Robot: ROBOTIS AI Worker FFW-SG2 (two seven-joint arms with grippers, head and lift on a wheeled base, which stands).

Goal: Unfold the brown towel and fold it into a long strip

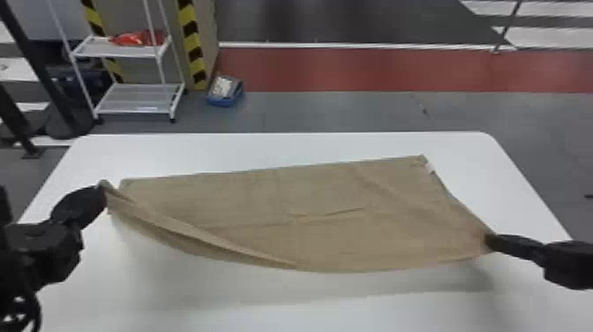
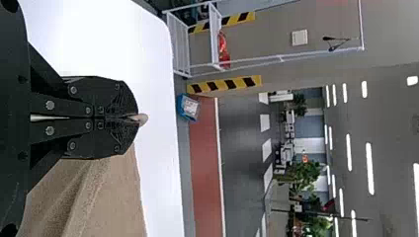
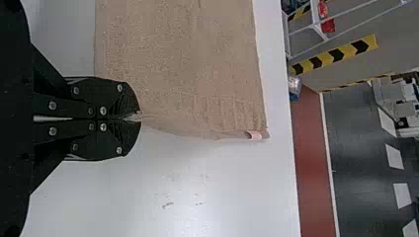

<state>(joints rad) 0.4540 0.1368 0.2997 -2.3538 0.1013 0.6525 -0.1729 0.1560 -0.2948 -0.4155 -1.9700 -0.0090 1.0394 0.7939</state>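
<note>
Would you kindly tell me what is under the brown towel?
The white table shows, in shadow, just past the raised near edge of the brown towel; whatever lies beneath the rest is covered and cannot be seen.

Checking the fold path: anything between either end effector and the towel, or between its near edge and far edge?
Nothing visible either way: the left end effector and right end effector both grip the brown towel, and creased cloth lies between those edges.

Free room along far edge of table [image 1: 282,145], far right corner; brown towel [image 1: 331,194] blocks middle, raised between left gripper [image 1: 104,190], right gripper [image 1: 489,241].
</note>
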